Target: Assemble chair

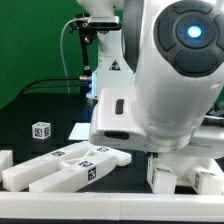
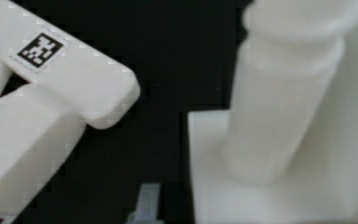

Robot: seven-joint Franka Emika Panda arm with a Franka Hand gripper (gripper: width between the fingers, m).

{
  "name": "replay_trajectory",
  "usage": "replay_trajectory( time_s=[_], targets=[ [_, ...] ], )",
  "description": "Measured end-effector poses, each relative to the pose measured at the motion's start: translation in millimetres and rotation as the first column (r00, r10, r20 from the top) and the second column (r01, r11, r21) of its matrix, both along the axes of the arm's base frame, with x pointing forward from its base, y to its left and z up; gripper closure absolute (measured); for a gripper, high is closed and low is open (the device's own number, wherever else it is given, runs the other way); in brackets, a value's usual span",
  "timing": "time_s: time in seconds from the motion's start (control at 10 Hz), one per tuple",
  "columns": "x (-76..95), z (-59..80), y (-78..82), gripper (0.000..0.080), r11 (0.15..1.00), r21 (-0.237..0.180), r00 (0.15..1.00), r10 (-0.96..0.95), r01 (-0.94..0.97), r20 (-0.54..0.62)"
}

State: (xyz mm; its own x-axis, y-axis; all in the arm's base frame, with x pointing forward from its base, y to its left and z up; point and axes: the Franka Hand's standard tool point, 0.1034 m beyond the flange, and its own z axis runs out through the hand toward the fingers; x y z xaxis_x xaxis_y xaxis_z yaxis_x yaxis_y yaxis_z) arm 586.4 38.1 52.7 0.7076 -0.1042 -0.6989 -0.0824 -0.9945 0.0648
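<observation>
In the wrist view a white chair piece with an upright round post (image 2: 309, 80) on a flat base (image 2: 247, 170) fills one side. A white chair bar (image 2: 60, 70) with a black-and-white tag lies across from it over the black table. Only a thin grey sliver of my gripper (image 2: 153, 207) shows at the picture's edge, beside the flat base; it is shut, and the white chair piece's thin edge is between the jaws. In the exterior view the robot's white body (image 1: 170, 80) hides the fingers. Tagged long bars (image 1: 75, 165) lie at the exterior view's lower left.
A small tagged white block (image 1: 40, 129) stands alone at the exterior view's left. More white chair pieces (image 1: 165, 176) sit at the exterior view's lower right, under the arm. A flat white sheet (image 1: 78, 130) lies behind the bars. A green wall backs the black table.
</observation>
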Motion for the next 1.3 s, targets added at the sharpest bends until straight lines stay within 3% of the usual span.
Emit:
replay_trajectory(
  time_s=[0.1,0.2,0.4,0.5,0.6,0.7,0.8,1.0,1.3],
  targets=[
    [-0.6,-0.6,-1.4,0.0768,1.0,0.0,1.0,-0.002,0.002,-0.002],
    [-1.0,-1.8,-1.9,0.0684,1.0,0.0,1.0,-0.003,0.003,-0.004],
    [5.5,3.8,1.1,0.0398,1.0,0.001,1.0,0.002,-0.002,0.021],
    [10.2,13.7,0.4,0.0398,1.0,0.012,1.0,0.013,-0.014,0.026],
    [21.7,27.0,-2.8,0.0214,0.999,0.026,0.997,0.027,-0.029,0.072],
    [42.7,37.4,-8.7,0.0214,0.997,0.031,0.983,0.059,-0.066,0.172],
    [67.4,43.5,-16.3,0.0161,0.993,0.042,0.949,0.09,-0.107,0.303],
    [55.4,55.5,-40.5,0.0153,0.988,0.045,0.869,0.11,-0.15,0.482],
    [54.3,55.9,-46.6,0.0151,0.988,-0.005,0.723,0.114,-0.152,0.681]
  ],
)
